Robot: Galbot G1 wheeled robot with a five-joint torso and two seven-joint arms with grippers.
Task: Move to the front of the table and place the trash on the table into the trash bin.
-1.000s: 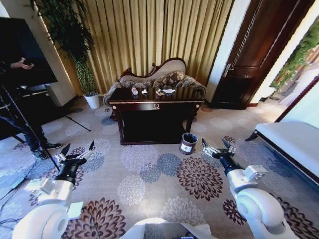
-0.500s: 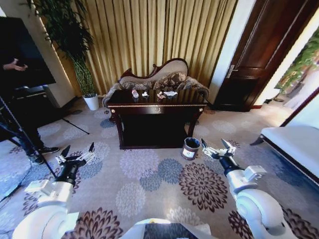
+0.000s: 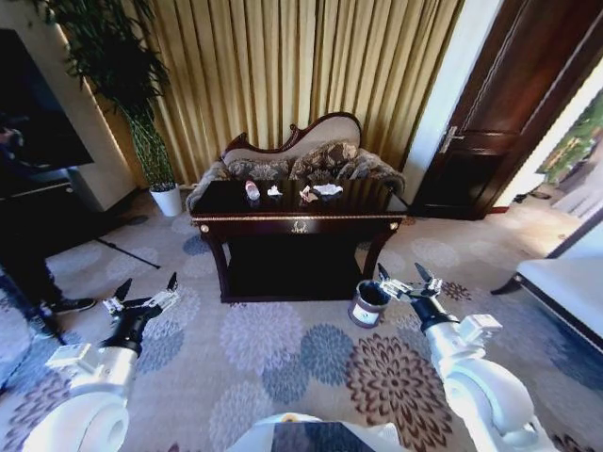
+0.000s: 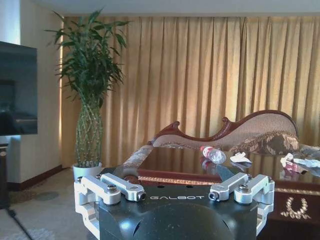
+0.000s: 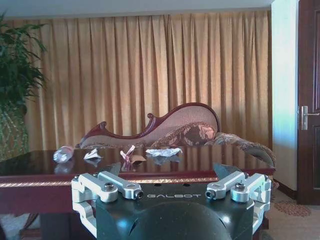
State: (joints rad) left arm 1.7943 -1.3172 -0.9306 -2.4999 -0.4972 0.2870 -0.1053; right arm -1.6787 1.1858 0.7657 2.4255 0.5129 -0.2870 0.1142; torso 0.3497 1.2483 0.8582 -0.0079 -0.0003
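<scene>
The dark glossy table [image 3: 297, 222] stands ahead of me at the centre of the head view. On its top lies the trash: a clear bottle [image 3: 252, 191] with a red cap, and white and pinkish paper scraps [image 3: 327, 189]. The trash bin [image 3: 367, 303] stands on the carpet by the table's front right leg. My left gripper [image 3: 146, 294] hangs open and empty low on the left. Held above table height, my right gripper [image 3: 403, 282] is open too. The left wrist view shows the bottle [image 4: 214, 154] beyond the gripper [image 4: 175, 192]. The right wrist view shows bottle [image 5: 63, 154] and scraps [image 5: 163, 151] past the gripper [image 5: 172, 192].
A carved-back sofa [image 3: 301, 155] sits behind the table against gold curtains. A tall plant in a white pot [image 3: 168, 200] stands back left, near a dark screen [image 3: 38, 113] and a tripod leg [image 3: 122, 252]. A dark door [image 3: 509, 104] is back right; a white bench [image 3: 565, 292] lies right.
The whole head view has shifted: the camera has come nearer, so table and bin look larger and closer. Both arms keep the same pose, grippers still open.
</scene>
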